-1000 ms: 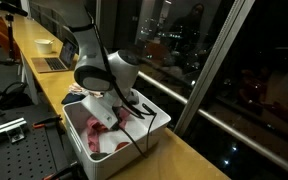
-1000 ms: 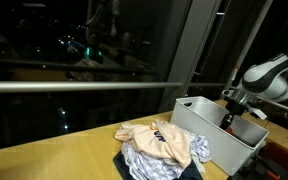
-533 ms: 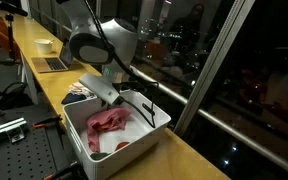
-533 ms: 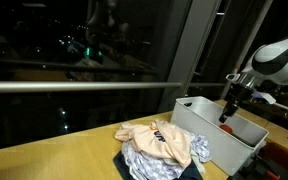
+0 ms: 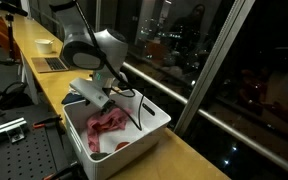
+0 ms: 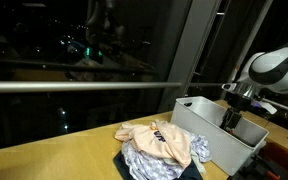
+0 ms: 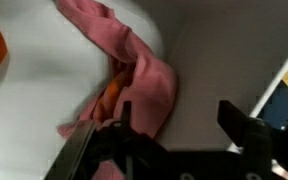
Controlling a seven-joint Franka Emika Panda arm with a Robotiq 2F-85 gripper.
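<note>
Hovering over the white bin [image 5: 154, 135], the gripper [image 7: 179, 125] has its jaws spread wide with nothing between them, just above a pink cloth [image 7: 144, 70] lying crumpled on the bin's floor. Soft, light and limp, the rose-coloured, deeply wrinkled cloth would likely sag if lifted; a raised fold at its bunched middle looks the surest place to pinch.

In an exterior view, the camera stands near and high, looking down along the window [image 5: 214, 60] into the white bin [image 5: 134, 150] beneath the gripper [image 5: 119, 100]. In an exterior view set lower and farther off, it faces the window across a clothes pile [image 6: 164, 148], with the gripper [image 6: 231, 115] far right. The wrist view looks close down past the gripper [image 7: 179, 125] at the bin floor. All three share the bin.
</note>
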